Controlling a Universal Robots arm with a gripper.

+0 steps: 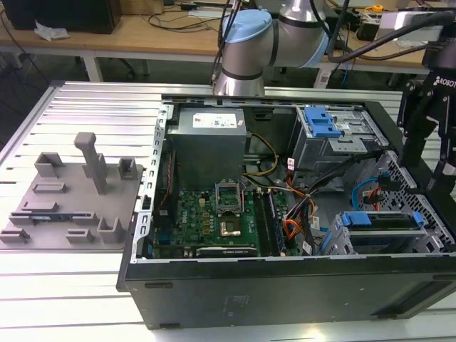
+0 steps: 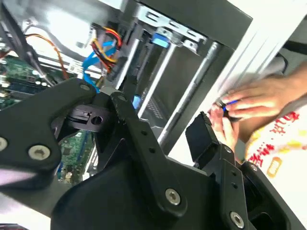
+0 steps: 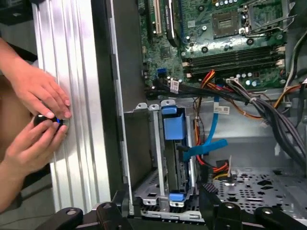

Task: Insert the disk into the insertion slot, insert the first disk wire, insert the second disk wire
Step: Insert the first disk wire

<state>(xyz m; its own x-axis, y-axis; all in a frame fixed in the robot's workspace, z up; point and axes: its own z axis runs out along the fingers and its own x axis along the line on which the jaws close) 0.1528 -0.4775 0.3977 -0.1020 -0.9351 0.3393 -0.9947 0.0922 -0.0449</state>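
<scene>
The disk [image 3: 173,128], in its bright blue frame, sits inside the insertion slot [image 3: 144,184], a grey perforated cage at the case's corner; the exterior view shows the disk [image 1: 377,219] at its right. The first disk wire [image 3: 212,125], a light-blue flat cable, bends down to the disk's back edge. Orange strands of the second disk wire [image 3: 219,166] lie just beside that edge. I cannot tell whether either is plugged in. My gripper [image 3: 163,216] hangs open above the cage, holding nothing. It is over the case's right wall [image 1: 427,165], and its pads [image 2: 204,139] stand well apart.
A person's two hands [image 3: 36,120] hold a small dark object on the ribbed aluminium table [image 3: 72,72] just outside the case wall, at the table's edge. The motherboard [image 1: 214,214], power supply [image 1: 210,139] and loose cable bundles [image 3: 268,110] lie inside. A grey fixture [image 1: 71,192] stands at the exterior view's left.
</scene>
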